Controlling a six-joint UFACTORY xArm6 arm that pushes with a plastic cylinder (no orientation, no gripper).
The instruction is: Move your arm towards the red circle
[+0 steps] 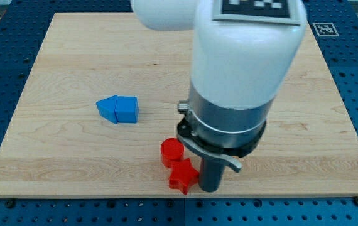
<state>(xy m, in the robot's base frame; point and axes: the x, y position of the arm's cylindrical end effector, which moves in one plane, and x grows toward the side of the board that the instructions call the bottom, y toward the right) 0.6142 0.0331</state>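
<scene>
No pincer is fitted, so none can be called apart or together; the arm ends in a dark rod. At the left of the bench (72,63), a blue block (118,109) of pointed shape is seen. Nearer and further right lies the red circle (172,152), touching the red star (183,177). Just right of the star, my tip (209,189) is seen.

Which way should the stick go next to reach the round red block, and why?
Probably a short slide toward the view's upper left. My tip sits just right of the red star, and the red circle lies beyond it, up and left.
</scene>
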